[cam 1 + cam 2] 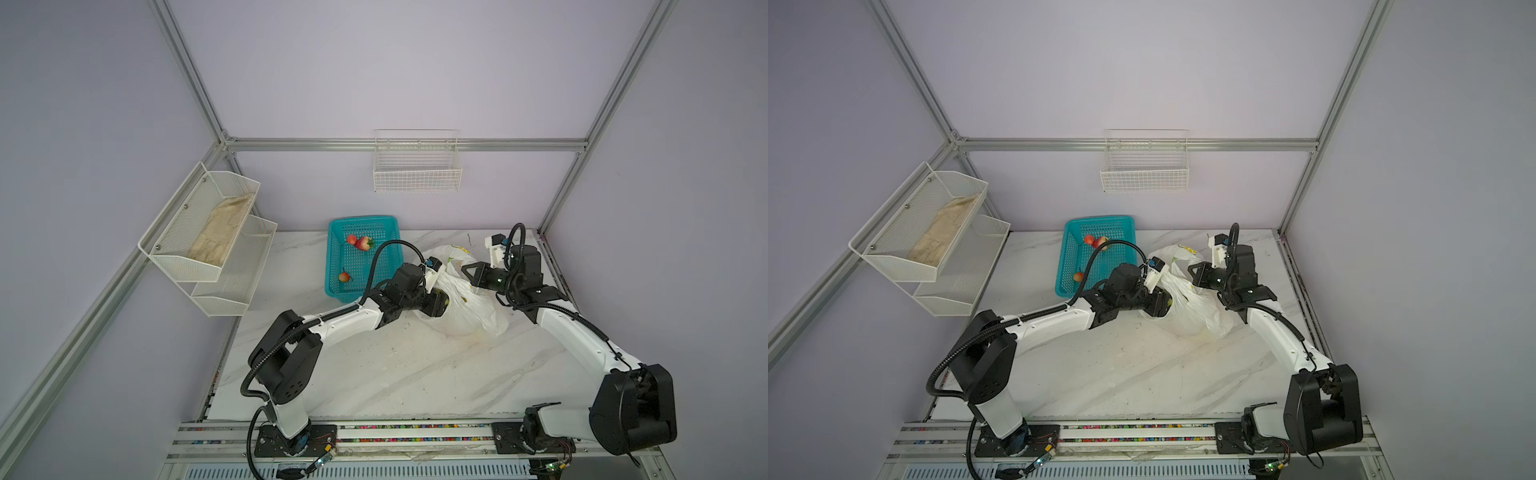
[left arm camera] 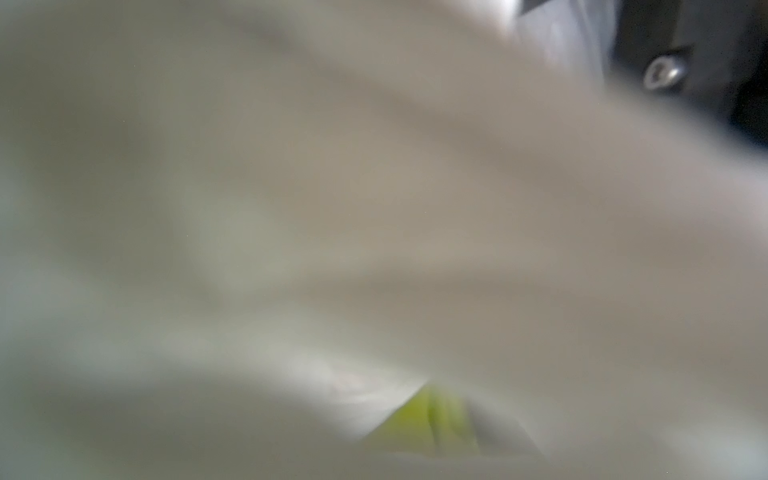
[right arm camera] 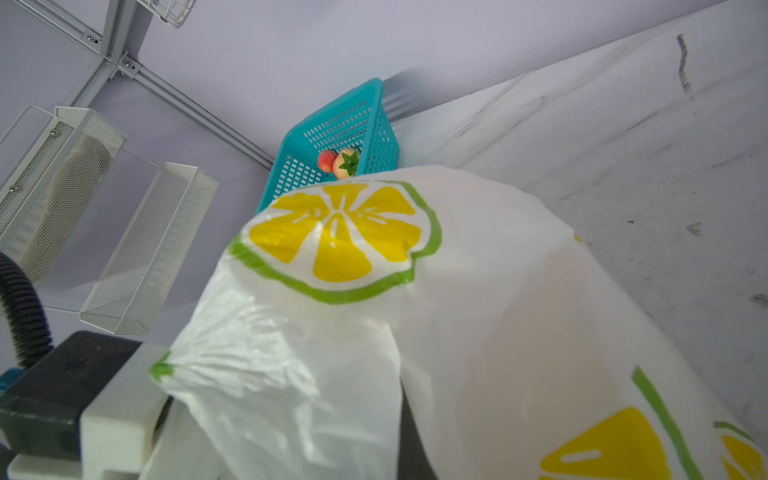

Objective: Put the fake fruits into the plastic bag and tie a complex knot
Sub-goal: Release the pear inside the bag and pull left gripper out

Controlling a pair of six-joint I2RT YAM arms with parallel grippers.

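Note:
The plastic bag (image 1: 469, 311) (image 1: 1192, 316), white with lemon prints, sits at the back right of the table. My left gripper (image 1: 441, 303) (image 1: 1163, 305) reaches into its mouth, and film hides the jaws. In the left wrist view, blurred bag film (image 2: 291, 208) fills the frame, with a yellow-green fruit (image 2: 432, 415) showing behind it. My right gripper (image 1: 468, 269) (image 1: 1194, 269) is shut on the bag's upper edge, and the bag (image 3: 478, 291) drapes over its jaws. A strawberry (image 1: 364, 243) (image 3: 347, 163), a red ball (image 1: 352, 239) and another small fruit (image 1: 344, 276) lie in the teal basket (image 1: 361, 219). No knot is in view.
A white mesh two-tier shelf (image 1: 232, 291) on the left wall holds a beige cloth (image 1: 220, 232). A white wire basket (image 1: 417, 166) hangs on the back wall. The marble table (image 1: 374, 365) stretches toward the front rail.

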